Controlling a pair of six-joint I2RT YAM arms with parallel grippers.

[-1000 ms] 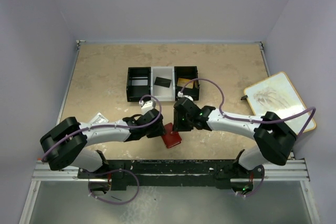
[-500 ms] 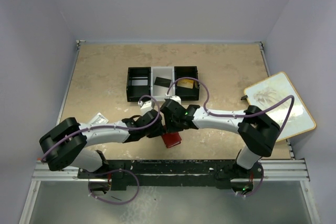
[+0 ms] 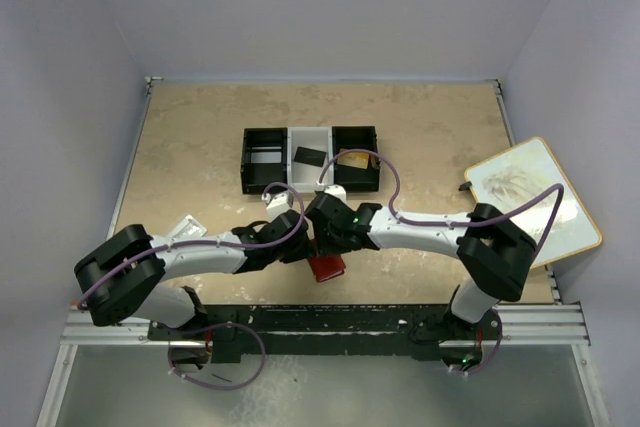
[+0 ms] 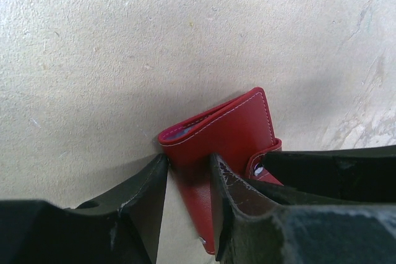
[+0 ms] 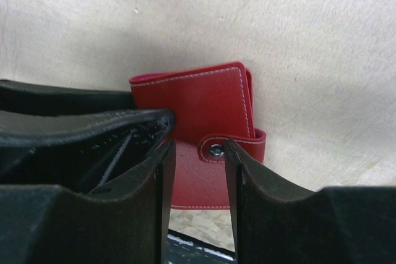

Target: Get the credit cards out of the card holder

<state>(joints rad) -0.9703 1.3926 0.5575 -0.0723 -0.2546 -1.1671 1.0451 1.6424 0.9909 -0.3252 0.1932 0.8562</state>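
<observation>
From where I stand, the red card holder (image 3: 327, 267) lies folded and snapped closed on the surface (image 3: 200, 137), near its 6 o'clock edge between the two arms. The left claw (image 4: 189, 160) straddles the holder's folded corner, one finger at the fold and the other over the red face. I cannot tell whether it really pinches. The right claw (image 5: 199, 146) stands spread, with the snap tab between its fingers. At 12 o'clock from the holder sits a three-compartment tray (image 3: 247, 161), with a black card (image 3: 309, 156) in its white middle bay.

Lab test booth, plain lilac walls (image 3: 330, 7), metal mounting rail (image 3: 550, 322)
</observation>
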